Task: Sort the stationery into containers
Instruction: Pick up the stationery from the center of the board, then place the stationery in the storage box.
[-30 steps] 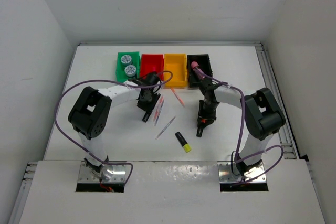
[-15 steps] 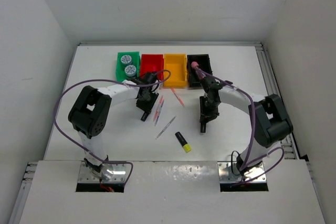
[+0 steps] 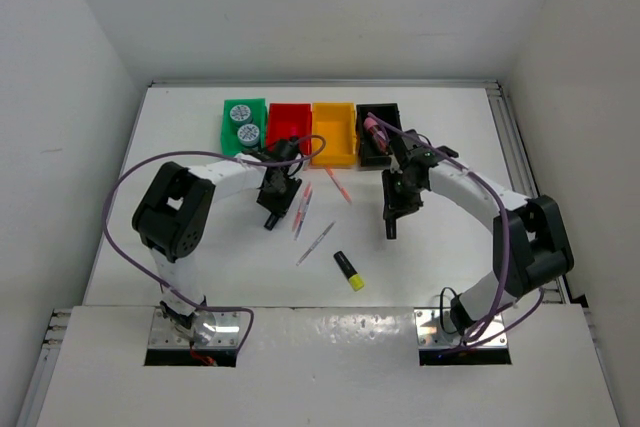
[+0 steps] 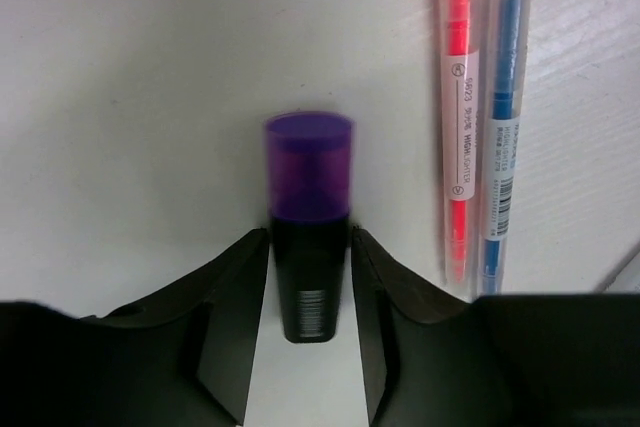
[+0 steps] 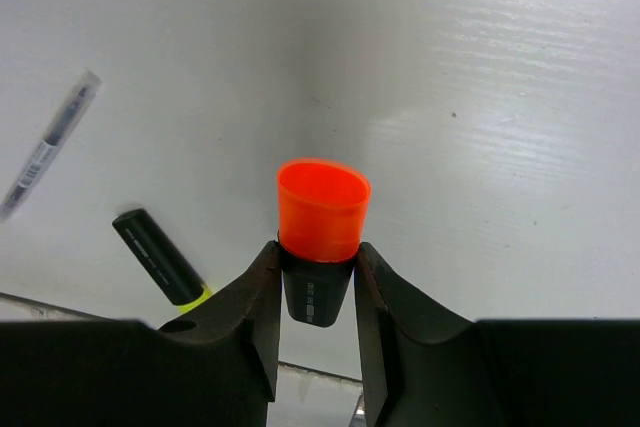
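My left gripper (image 3: 270,213) is shut on a black highlighter with a purple cap (image 4: 308,197), low over the table in front of the red bin (image 3: 288,125). My right gripper (image 3: 390,223) is shut on an orange-capped highlighter (image 5: 322,209), held above the table in front of the black bin (image 3: 392,117). That bin holds a pink-capped highlighter (image 3: 375,130). The green bin (image 3: 228,127) holds two round rolls (image 3: 244,123). The yellow-orange bin (image 3: 334,132) stands between the red and black ones. A yellow-capped highlighter (image 3: 349,270) lies near the middle front.
A pink pen (image 4: 457,117) and a blue pen (image 4: 505,117) lie side by side just right of my left gripper. A grey pen (image 3: 316,243) and another pink pen (image 3: 338,185) lie between the arms. The yellow-capped highlighter (image 5: 160,257) shows below my right gripper.
My right gripper has carried the orange-capped highlighter farther from the bases, toward the black bin. My left gripper has stayed almost in place at the purple-capped highlighter.
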### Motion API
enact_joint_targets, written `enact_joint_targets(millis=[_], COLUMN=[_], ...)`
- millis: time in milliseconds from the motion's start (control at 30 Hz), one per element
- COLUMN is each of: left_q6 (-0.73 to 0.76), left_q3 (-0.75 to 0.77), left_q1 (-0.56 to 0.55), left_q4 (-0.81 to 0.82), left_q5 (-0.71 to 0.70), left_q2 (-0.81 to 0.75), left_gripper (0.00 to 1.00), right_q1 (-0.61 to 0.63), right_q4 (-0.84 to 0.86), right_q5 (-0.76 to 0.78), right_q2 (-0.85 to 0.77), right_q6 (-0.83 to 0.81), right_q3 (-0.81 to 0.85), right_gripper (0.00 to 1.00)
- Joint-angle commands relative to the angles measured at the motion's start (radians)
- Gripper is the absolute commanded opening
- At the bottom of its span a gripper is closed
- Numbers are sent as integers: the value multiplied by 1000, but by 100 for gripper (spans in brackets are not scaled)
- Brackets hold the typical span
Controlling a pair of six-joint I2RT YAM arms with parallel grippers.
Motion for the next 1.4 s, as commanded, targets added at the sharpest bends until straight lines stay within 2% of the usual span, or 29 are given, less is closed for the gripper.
enact_joint_targets(millis=[0, 33, 100, 133, 267, 367, 467, 500, 800, 867, 967, 1100, 1167, 1200, 1300, 1333, 1367], left_q6=[6, 8, 26, 37, 23, -15, -35, -40, -138, -135, -127, -129, -133, -136, -141, -146, -144], left_q3=[-19, -13, 24, 49, 188, 399, 526, 578, 852, 872, 888, 906, 920, 917, 909, 912, 919], left_q1=[17, 17, 21, 23, 23, 30, 35, 38, 133, 141, 156, 176, 181, 181, 187, 190, 195], left_q4=[-22, -22, -31, -38, -43, -72, -101, -100, -107, -101, -75, -70, -84, -83, -83, -81, -84], left_q5=[-13, -7, 25, 71, 87, 71, 35, -23, -106, -129, -192, -192, -192, -196, -185, -179, -170], left_q2=[48, 33, 5, -31, -128, -124, -44, 2, 306, 326, 354, 386, 403, 403, 395, 386, 380], left_gripper=[40, 30, 17, 14, 4, 3, 2, 2, 0, 1, 4, 13, 21, 30, 47, 55, 57], right_q1=[-9, -18, -26, -27, -49, -69, -79, -84, -125, -127, -132, -135, -136, -136, -135, -132, -130], right_q4=[-16, -19, -22, -23, -20, -13, -8, -7, 0, 1, 6, 6, 3, 1, 1, -5, -10], right_q5=[-9, -12, -16, -19, -22, -27, -30, -32, -47, -52, -58, -53, -53, -55, -53, -53, -50], right_q2=[-38, -39, -50, -53, -67, -75, -73, -70, -72, -70, -66, -53, -44, -41, -20, -9, 3], right_q6=[-35, -37, -46, -52, -74, -74, -65, -63, -49, -46, -43, -48, -52, -55, -68, -72, -80], right_q3=[43, 43, 42, 42, 34, 19, 16, 16, 14, 10, 5, 14, 28, 45, 103, 131, 190], right_gripper=[0, 0, 0, 0, 0, 0, 0, 0, 0, 0, 0, 0, 0, 0, 0, 0, 0])
